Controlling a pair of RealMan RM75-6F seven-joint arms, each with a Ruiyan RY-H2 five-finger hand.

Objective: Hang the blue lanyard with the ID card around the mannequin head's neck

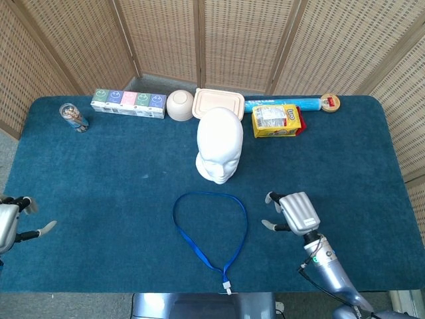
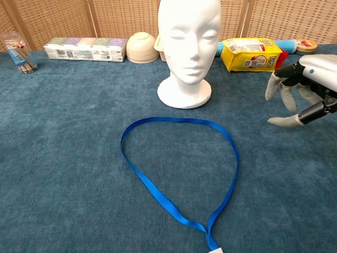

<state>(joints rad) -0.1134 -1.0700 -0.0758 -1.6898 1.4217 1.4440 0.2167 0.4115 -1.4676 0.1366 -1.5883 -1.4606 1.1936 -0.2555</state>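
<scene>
Two hands are in play, and neither holds anything yet. Taking the mannequin head (image 1: 218, 153) as the landmark and working outward from the near edge: the blue lanyard (image 1: 211, 229) lies flat on the table (image 1: 106, 199) in front of the head's face, its loop opening toward the head and its two straps running together down to a small white clip at the near table edge. The loop's far curve sits near the head's base without touching it.

The right hand (image 1: 289, 212) hovers in front of the head and off to its right, just beside the loop's right strap but apart from it, fingers spread and empty. The left hand (image 1: 14, 221) sits far to the head's left at the table edge, fingers apart, also empty.

By my reading, the task is at its approach stage: nothing is lifted. The next move likely calls for the right hand to come down on the right strap and pinch the thin ribbon off the cloth, with the left hand taking the other side to spread the loop.

Behind the head stand a bowl (image 1: 179, 105), a lidded box (image 1: 218, 103) and a yellow packet (image 1: 275, 121).

No ID card is visible; the strap's end is cut off in the chest view. The left hand is partly cropped.
</scene>
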